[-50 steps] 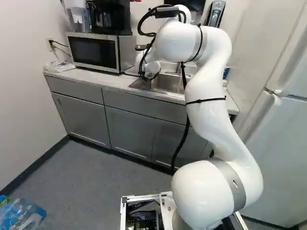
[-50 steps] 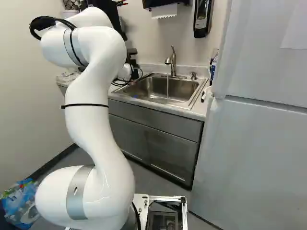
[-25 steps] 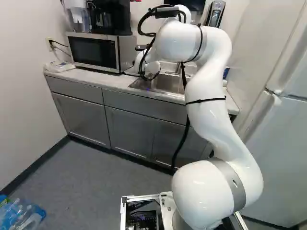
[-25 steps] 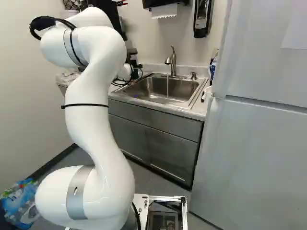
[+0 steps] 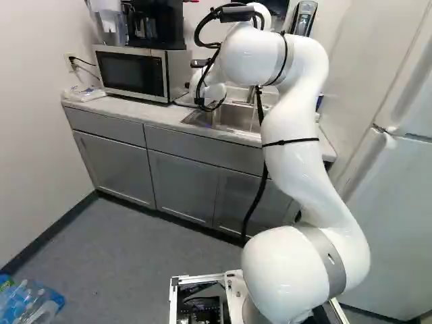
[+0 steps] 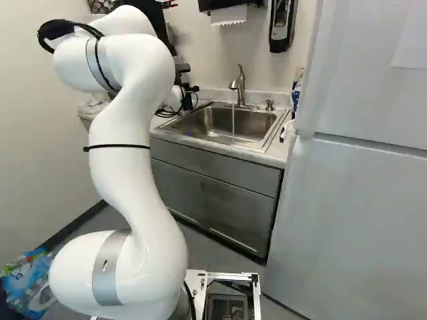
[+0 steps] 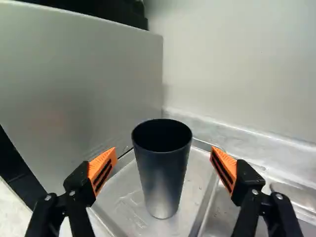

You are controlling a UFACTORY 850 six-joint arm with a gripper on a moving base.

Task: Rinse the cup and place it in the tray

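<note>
Well, the claw (image 6: 185, 87) gapes wide; the smooth, tapered cup (image 7: 162, 177) stands on the wet-sheened tray (image 7: 123, 200).

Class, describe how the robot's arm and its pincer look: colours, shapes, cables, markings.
The arm is glossy white, with rounded, bulging joints and grey bands. Black straps circle it, and black cables loop near its far end. The pincer is black, with two jointed fingers, visible screws, and wedge-shaped orange pads marked by dark slots.
</note>
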